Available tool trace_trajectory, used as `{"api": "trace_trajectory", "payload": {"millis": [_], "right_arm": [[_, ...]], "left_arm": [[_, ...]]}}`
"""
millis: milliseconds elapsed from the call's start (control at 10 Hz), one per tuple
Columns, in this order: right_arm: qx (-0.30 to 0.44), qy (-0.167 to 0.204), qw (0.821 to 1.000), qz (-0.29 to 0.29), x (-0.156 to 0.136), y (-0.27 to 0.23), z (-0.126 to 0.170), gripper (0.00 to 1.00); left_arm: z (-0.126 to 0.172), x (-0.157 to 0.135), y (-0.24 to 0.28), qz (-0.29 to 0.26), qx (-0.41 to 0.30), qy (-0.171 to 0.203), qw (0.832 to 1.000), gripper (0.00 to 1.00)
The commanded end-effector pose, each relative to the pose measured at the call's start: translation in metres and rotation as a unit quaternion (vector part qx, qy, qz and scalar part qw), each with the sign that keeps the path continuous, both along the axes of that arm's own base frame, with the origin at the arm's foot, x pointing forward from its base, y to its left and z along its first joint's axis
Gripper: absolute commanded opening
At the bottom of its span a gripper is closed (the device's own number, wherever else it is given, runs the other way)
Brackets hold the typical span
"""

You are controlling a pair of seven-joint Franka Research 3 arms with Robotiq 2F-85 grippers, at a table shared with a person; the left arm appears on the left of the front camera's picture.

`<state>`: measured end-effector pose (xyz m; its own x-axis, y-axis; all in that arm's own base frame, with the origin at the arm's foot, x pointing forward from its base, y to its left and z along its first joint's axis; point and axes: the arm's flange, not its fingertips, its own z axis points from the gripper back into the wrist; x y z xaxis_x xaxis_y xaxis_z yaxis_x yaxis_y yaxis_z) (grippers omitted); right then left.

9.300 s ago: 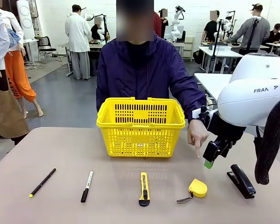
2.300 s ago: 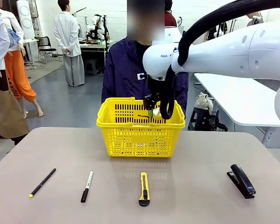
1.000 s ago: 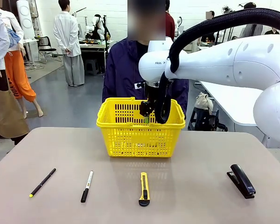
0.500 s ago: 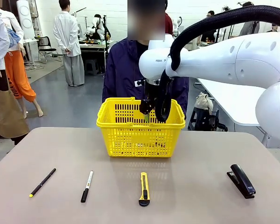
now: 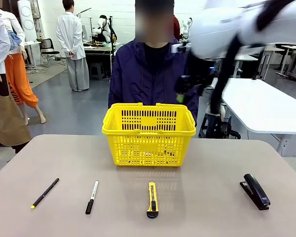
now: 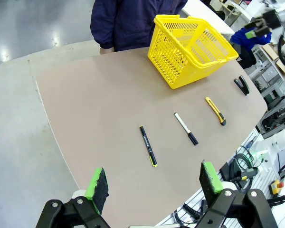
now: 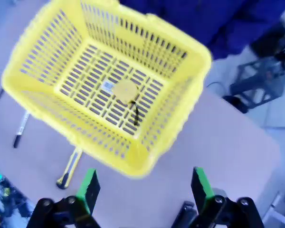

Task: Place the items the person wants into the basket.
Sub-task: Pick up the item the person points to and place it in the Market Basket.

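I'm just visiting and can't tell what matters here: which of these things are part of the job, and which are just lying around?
Part of the job: yellow basket, tape measure lying inside it.
Just lying about: black pen, black marker, utility knife, stapler.

Yellow lattice basket (image 5: 148,148) stands upright mid-tabletop, toward the far edge. Small yellow tape measure (image 7: 125,90) lies on its floor, dark strap trailing. Black pen (image 5: 45,193), yellow-tipped, and black marker (image 5: 92,197), white-banded, lie apart near the near-left edge.
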<state>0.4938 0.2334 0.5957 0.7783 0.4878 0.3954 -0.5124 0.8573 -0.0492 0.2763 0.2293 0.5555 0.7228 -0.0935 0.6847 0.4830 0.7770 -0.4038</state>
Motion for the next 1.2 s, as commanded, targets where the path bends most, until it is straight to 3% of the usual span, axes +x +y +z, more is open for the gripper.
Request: {"api": "trace_trajectory", "payload": {"millis": [0,200,600,700,1100], "right_arm": [[0.058,-0.027,0.998,0.004,-0.075,-0.077,-0.056,1.00],[0.092,-0.007,0.996,-0.011,-0.084,-0.110,-0.070,1.00],[0.100,0.023,0.994,-0.032,-0.074,-0.120,-0.077,1.00],[0.086,0.015,0.996,-0.034,-0.089,-0.129,-0.082,1.00],[0.086,0.015,0.996,-0.034,-0.089,-0.129,-0.082,1.00]], "left_arm": [[0.001,0.000,0.002,-0.007,-0.004,-0.011,1.000,1.00],[0.001,0.000,0.002,-0.007,-0.004,-0.011,1.000,1.00],[0.001,0.000,0.002,-0.007,-0.004,-0.011,1.000,1.00],[0.001,0.000,0.002,-0.007,-0.004,-0.011,1.000,1.00],[0.001,0.000,0.002,-0.007,-0.004,-0.011,1.000,1.00]]}}
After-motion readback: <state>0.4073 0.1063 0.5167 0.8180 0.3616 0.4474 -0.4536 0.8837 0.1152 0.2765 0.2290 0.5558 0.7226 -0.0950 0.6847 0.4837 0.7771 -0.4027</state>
